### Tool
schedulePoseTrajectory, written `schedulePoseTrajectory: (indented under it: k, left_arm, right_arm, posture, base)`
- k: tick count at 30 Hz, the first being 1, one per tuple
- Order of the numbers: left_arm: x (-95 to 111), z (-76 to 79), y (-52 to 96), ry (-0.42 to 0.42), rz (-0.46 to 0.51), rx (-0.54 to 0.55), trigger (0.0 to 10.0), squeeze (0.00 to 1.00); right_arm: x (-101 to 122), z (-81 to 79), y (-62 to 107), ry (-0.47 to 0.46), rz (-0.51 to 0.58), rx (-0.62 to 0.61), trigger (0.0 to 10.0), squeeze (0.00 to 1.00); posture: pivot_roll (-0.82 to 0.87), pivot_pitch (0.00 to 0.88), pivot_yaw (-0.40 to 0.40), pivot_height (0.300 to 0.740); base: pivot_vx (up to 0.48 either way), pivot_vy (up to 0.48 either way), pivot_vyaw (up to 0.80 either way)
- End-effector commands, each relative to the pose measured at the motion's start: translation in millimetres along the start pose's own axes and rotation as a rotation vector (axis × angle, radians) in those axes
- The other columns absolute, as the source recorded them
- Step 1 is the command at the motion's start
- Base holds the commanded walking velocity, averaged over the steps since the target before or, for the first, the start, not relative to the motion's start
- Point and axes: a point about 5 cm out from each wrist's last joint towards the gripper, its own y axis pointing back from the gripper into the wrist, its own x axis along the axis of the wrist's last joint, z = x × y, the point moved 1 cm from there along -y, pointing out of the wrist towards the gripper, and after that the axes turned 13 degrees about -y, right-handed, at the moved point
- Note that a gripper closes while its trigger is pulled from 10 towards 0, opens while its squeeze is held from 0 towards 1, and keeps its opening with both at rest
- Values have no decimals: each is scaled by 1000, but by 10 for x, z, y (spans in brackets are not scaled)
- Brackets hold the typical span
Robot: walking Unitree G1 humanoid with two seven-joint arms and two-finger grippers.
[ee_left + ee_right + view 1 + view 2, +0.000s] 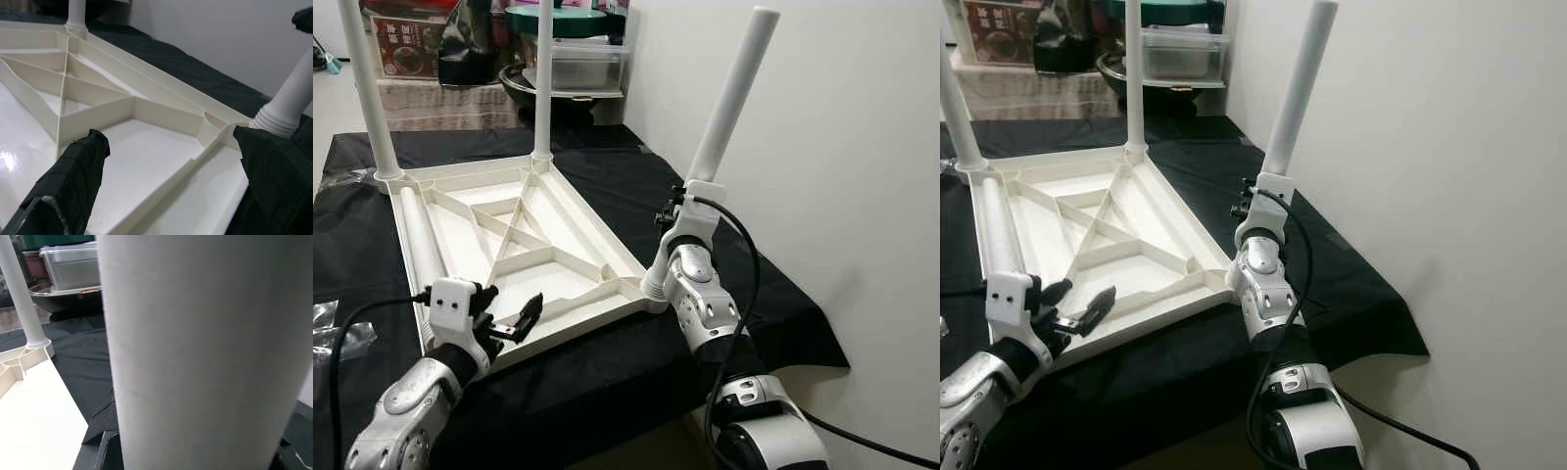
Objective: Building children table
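Clearly the right gripper [690, 201] clamps the tilted leg [732, 93] — cross-threading in the tabletop [578, 230] corner socket threatens; left gripper [509, 318] hovers wide.

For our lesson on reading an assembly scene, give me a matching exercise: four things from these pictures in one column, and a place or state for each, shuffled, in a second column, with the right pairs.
Things
1. Tilted table leg
2. Loose table leg
3. Left gripper
4. Upside-down white tabletop

Places or states
A. Lying flat inside the frame along its left side
B. Resting on the black cloth
C. Open, at the tabletop's near edge
D. Held by the right gripper, its threaded end at the near right corner

Pairs: 1-D, 2-A, 3-C, 4-B
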Motion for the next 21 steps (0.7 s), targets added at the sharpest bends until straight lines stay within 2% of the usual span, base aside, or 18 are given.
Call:
schedulePoseTrajectory:
  k: [1,5,21]
  left_arm:
    - [1,16,-7,23,18,-3,10000,0]
    - [19,17,1,26,33,-5,10000,0]
    - [47,20,4,41,54,-10,10000,0]
  right_arm:
    - [-333,219,46,41,-140,-67,10000,0]
    - [-335,223,51,42,-143,-64,10000,0]
    - [-327,199,51,45,-152,-34,10000,0]
  posture:
    - [56,0,-137,740]
    - [57,0,-137,740]
    - [55,0,-137,740]
  base:
    - [420,0,0]
    - [458,0,0]
    - [0,0,0]
